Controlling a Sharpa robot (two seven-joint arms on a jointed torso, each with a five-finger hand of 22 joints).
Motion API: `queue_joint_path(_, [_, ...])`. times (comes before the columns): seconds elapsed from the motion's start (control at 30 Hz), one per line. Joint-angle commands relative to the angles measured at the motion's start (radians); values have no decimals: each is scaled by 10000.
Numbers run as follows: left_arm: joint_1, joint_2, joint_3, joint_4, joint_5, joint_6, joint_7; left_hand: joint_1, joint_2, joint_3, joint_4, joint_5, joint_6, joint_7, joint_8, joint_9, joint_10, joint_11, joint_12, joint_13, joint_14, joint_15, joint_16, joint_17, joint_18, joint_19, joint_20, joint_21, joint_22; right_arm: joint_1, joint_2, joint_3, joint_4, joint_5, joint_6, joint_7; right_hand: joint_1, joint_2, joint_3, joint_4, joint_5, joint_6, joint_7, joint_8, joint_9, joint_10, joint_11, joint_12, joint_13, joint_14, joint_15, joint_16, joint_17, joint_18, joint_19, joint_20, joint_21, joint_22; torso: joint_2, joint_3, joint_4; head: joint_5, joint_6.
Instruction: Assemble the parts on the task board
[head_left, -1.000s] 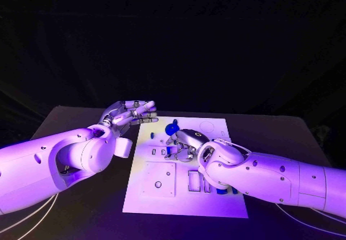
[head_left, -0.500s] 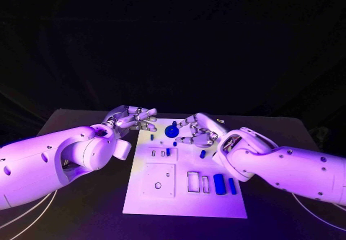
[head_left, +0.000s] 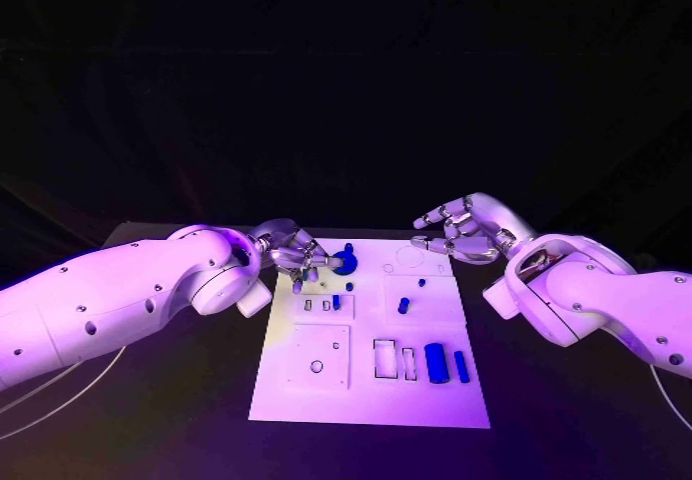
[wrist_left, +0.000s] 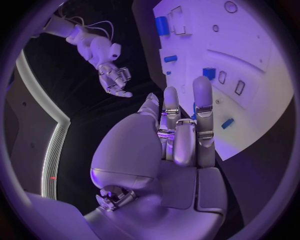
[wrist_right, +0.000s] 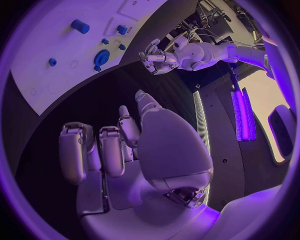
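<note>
The white task board (head_left: 361, 385) lies mid-table. A round blue part (head_left: 343, 263) sits near its far left corner, and small blue parts (head_left: 404, 305) dot its middle. Two longer blue parts (head_left: 436, 362) lie at the near right. My left hand (head_left: 300, 258) hovers at the board's far left edge, its fingers (wrist_left: 202, 107) stretched toward the round part and holding nothing; whether they touch it I cannot tell. My right hand (head_left: 462, 232) hangs off the board's far right corner, fingers loosely bent and apart, with nothing in them (wrist_right: 106, 150). The right wrist view shows the round part (wrist_right: 101, 56) and the left hand (wrist_right: 159, 56).
Black table (head_left: 159, 420) surrounds the board on every side. Rectangular slots (head_left: 387, 358) and a raised square plate (head_left: 317, 357) occupy the board's near half. In the left wrist view the right hand (wrist_left: 112, 77) is well away from the board (wrist_left: 250, 50).
My right hand has lifted off the board's middle and drawn back to the far right, uncovering a small blue part. My left hand has come down to the board's edge beside the round part.
</note>
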Motion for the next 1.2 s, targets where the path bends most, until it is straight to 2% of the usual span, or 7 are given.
queue_joint_path(0.03, [82, 240, 3, -228, -1695, 1328, -2459, -569, 3, -309, 323, 84, 14, -1, 82, 170, -171, -14, 888, 913, 667, -53, 170, 339, -179, -100, -45, 438, 465, 19, -88, 1, 46, 534, 208, -46, -84, -35, -47, 38, 48, 79, 18, 36, 10, 70, -18, 27, -14, 686, -96, -60, 1250, 198, 5, -67, -57, 1523, -80, 53, 0, 48, -58])
queue_joint_path(0.13, [222, 525, 3, -469, -2011, 1789, -3176, -944, 361, -986, 327, 0, -203, -98, 414, 952, -1133, -87, 2930, 3137, 552, 2, 554, 808, -288, -580, -7, 1638, 1646, 27, -151, -1, 20, 388, 263, -93, -48, -78, -63, -1, 0, 66, 10, 26, 6, 30, -28, -24, -71, 676, -107, -85, 1212, 206, -14, -78, -90, 1502, -77, 58, -11, 57, -77])
queue_joint_path(0.23, [387, 868, 1, -749, -2602, 2103, -3717, -1182, 110, -1385, 370, 25, -356, -20, 548, 1269, -1535, -24, 2799, 3060, 472, -37, 392, 605, -264, -651, -5, 1986, 2040, 31, -173, -5, -10, 199, 313, -142, -3, -109, -74, -46, -85, 49, 7, 13, 2, -1, -34, -68, -119, 667, -116, -111, 1174, 210, -23, -89, -108, 1492, -79, 58, 8, 68, -92])
queue_joint_path(0.3, [464, 1080, -2, -938, -2803, 2261, -3936, -1266, 24, -1501, 387, 32, -432, -23, 738, 1518, -1982, 7, 2325, 2613, 269, -22, -65, 35, -136, -1091, 30, 1549, 1319, 32, -183, -7, -16, 103, 329, -171, 11, -118, -79, -61, -113, 46, 5, 9, 1, -17, -35, -90, -143, 661, -118, -125, 1153, 213, -31, -92, -122, 1483, -78, 46, 19, 62, -123])
queue_joint_path(0.5, [611, 1584, -43, -1385, -3175, 2582, -4322, -1251, 170, -1636, 391, 36, -822, -118, 1541, 2531, -1613, -92, 3792, 4087, 610, -105, 668, 1068, -358, -623, -20, 2775, 2977, 33, -191, -12, -36, -79, 369, -261, 13, -121, -81, -63, -119, 45, 5, 8, 1, -22, -36, -97, -151, 659, -118, -130, 1145, 211, -25, -93, -114, 1490, -65, 31, 8, 96, -169])
queue_joint_path(0.67, [648, 1856, -59, -1579, -3273, 2829, -4441, -1259, 238, -1727, 387, 33, -1023, -157, 1904, 3028, -1496, -121, 4266, 4561, 688, -124, 900, 1384, -421, -523, -44, 3187, 3509, 26, -183, -17, -66, -143, 389, -304, 10, -122, -83, -62, -119, 46, 5, 8, 1, -14, -36, -90, -142, 657, -119, -135, 1138, 209, -20, -94, -107, 1495, -61, 23, 13, 94, -200])
queue_joint_path(1.2, [664, 2588, -220, -2244, -3575, 3426, -4529, -1689, 206, -1837, 398, 33, -1262, -198, 2326, 3667, -1316, -153, 4869, 5170, 783, -147, 1179, 1773, -522, -360, -57, 3715, 4250, 8, -179, -30, -139, -185, 397, -429, -169, -113, -174, 48, -29, 52, 0, 3, 1, -7, -39, -117, -175, 652, -125, -163, 1104, 217, -36, -106, -149, 1473, -54, 23, -11, 112, -308])
